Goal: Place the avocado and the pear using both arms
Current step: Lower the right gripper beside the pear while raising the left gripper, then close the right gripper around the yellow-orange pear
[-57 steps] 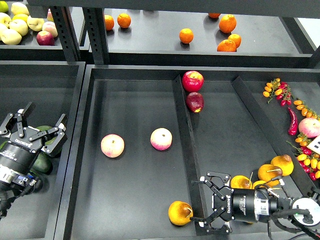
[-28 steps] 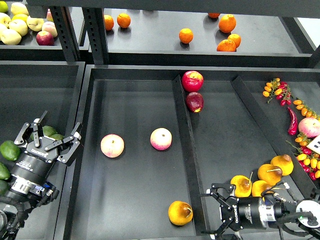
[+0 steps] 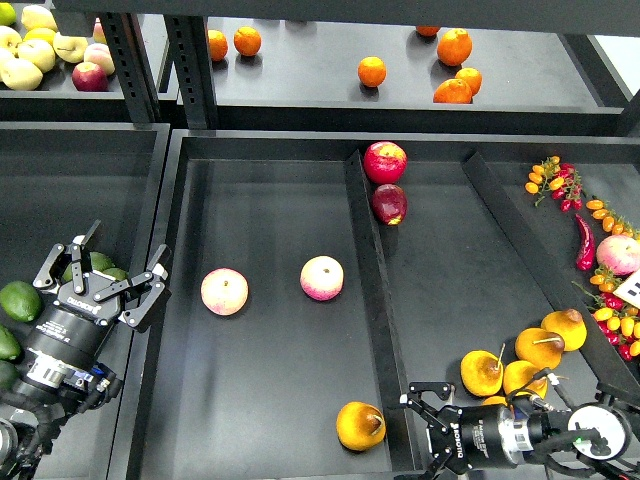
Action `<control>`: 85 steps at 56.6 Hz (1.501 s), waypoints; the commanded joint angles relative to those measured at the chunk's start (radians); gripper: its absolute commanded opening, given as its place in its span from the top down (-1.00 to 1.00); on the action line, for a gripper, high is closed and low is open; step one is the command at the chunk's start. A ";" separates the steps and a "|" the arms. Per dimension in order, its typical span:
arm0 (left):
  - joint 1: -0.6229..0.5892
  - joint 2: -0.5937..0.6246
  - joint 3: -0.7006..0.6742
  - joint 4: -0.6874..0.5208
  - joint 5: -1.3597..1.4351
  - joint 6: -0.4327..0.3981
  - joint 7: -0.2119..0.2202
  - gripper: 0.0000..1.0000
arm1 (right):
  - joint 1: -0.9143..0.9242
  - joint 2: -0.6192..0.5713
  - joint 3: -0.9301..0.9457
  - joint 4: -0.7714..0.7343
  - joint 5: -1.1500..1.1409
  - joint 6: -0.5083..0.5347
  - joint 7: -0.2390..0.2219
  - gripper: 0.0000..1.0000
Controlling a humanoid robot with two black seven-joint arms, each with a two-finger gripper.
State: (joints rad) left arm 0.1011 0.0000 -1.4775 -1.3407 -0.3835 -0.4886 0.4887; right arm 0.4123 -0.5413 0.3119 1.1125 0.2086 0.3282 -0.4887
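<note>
**Both claws spread and empty; pear down in the middle tray**

Left gripper [image 3: 103,268] spread wide, fingers fanned apart, nothing between them. Hung over the left wall of the middle tray [image 3: 172,215], on the wall's outer side. Just behind its fingers, partly hidden, green avocados [image 3: 100,264] in the side bin. More avocados further left of that wall: one avocado [image 3: 19,300] lying clear, others cut by the frame edge. Could not tell which of them was the task's own.

Right gripper [image 3: 420,432] also spread, fingers apart and holding nothing. Sat low on the right side of the tray divider [image 3: 372,290], close against it near its front end.

Pear [image 3: 360,425] lay in the middle tray, on the left side of the divider, near its front end, stem pointing right. Apart from the right gripper, with the divider between them.

Further out, right of the divider: a cluster of more pears [image 3: 520,362] beside the right arm, stems up. Left of the divider, mid-tray: two peaches [image 3: 322,277] side by side and well apart from the pear. At the divider's far end: a red apple [image 3: 385,161] and a darker red apple [image 3: 389,203] just in front of it. Beyond the tray, on the back shelf: loose oranges [image 3: 372,71]. Far left of the shelf: yellow-green apples [image 3: 40,48] with a red one among them.
</note>
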 commanded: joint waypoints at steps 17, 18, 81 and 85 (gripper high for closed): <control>0.017 0.000 0.016 -0.009 0.000 0.000 0.000 -0.98 | 0.009 0.067 0.012 -0.079 0.003 0.000 0.000 -0.99; 0.019 0.000 0.017 -0.011 0.000 0.000 0.000 -0.98 | 0.013 0.073 0.012 -0.082 0.002 0.000 0.000 -0.99; 0.042 0.000 0.037 -0.035 0.000 0.000 0.000 -0.98 | 0.062 0.248 0.021 -0.286 0.000 -0.003 0.000 -0.88; 0.042 0.000 0.037 -0.035 0.000 0.000 0.000 -0.98 | 0.068 0.250 0.019 -0.293 0.000 -0.003 0.000 -0.85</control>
State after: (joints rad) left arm 0.1421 0.0000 -1.4407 -1.3756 -0.3835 -0.4886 0.4887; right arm 0.4729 -0.2972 0.3321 0.8316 0.2086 0.3263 -0.4887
